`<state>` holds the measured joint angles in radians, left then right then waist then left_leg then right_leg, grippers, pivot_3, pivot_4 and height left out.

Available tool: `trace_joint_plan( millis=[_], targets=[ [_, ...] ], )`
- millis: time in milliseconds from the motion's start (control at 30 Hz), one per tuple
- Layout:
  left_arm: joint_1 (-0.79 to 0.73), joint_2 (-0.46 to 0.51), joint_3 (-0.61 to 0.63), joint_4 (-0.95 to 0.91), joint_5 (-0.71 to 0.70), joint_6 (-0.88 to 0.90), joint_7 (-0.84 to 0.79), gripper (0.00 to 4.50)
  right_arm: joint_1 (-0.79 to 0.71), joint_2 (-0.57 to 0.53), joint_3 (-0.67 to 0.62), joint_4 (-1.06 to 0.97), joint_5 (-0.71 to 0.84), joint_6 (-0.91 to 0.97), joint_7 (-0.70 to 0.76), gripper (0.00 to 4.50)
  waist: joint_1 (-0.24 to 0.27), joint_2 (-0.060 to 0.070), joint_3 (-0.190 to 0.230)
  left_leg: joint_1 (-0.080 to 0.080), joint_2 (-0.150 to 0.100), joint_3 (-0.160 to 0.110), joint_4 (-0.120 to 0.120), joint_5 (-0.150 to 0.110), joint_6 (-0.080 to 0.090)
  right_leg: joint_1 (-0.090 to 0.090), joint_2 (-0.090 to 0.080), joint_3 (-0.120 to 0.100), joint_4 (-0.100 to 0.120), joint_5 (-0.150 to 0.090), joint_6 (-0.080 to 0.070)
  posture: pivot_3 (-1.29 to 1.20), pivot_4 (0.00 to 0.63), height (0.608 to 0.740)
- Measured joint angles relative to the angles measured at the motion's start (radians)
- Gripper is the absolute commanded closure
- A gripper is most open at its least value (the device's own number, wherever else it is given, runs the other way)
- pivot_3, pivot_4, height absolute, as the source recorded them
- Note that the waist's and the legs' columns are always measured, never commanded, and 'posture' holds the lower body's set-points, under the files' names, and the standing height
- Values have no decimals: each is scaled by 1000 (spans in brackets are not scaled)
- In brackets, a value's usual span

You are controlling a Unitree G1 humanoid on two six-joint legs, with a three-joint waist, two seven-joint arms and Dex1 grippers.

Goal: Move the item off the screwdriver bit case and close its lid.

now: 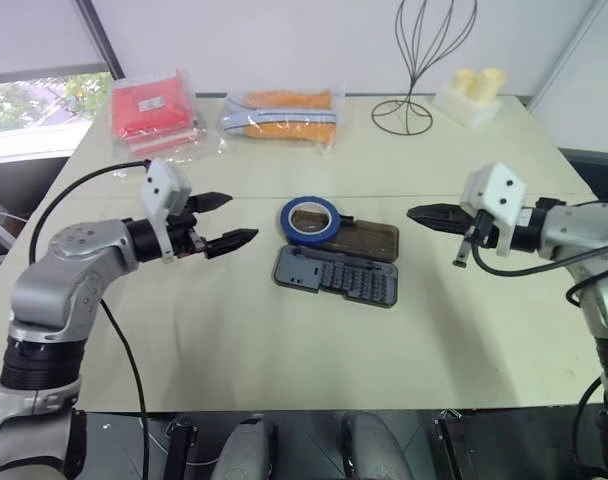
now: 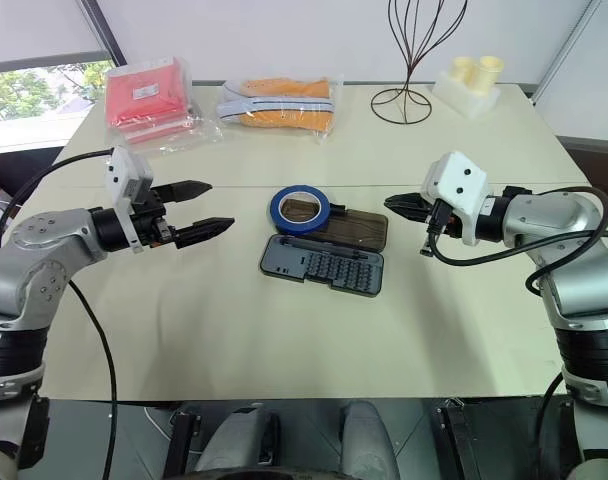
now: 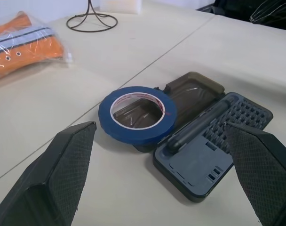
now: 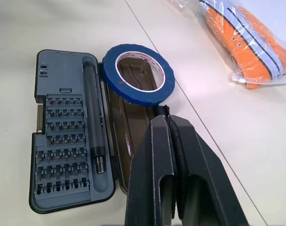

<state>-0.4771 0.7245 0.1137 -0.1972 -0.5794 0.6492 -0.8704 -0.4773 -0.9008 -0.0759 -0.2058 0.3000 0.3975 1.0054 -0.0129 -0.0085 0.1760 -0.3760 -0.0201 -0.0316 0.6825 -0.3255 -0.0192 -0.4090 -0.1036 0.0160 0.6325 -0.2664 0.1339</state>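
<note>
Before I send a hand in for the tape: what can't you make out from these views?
- Lid under the tape: the roll covers that end in every view, and part of the tape overhangs the lid.
- Lid's near end, right wrist view: behind the right hand.
- Bit types: too small.
- Contents of the red packet: wrapped in glossy plastic.

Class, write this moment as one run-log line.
tape roll: on open lid | bit case: open | left pincer: open, empty, beside tape | right pincer: shut, empty | step: tape not yet moved
</note>
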Motion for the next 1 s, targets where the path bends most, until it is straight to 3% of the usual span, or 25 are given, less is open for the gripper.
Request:
trace_joint_plan(
  millis=[633,1000],
  targets=[
    [-2,-21,-1,6,3,-2,29,0,0,15,0,-7,0,0,-16,4443,0,0,0,0,0,0,0,0,0,0,0,0,0,0,0,0,150,740],
    [-40,-173,-63,156,119,-114,115,0,51,103,1,-34,-6,17,-139,4443,2,0,0,0,0,0,0,3,-4,0,0,0,0,0,0,0,150,740]
  ],
)
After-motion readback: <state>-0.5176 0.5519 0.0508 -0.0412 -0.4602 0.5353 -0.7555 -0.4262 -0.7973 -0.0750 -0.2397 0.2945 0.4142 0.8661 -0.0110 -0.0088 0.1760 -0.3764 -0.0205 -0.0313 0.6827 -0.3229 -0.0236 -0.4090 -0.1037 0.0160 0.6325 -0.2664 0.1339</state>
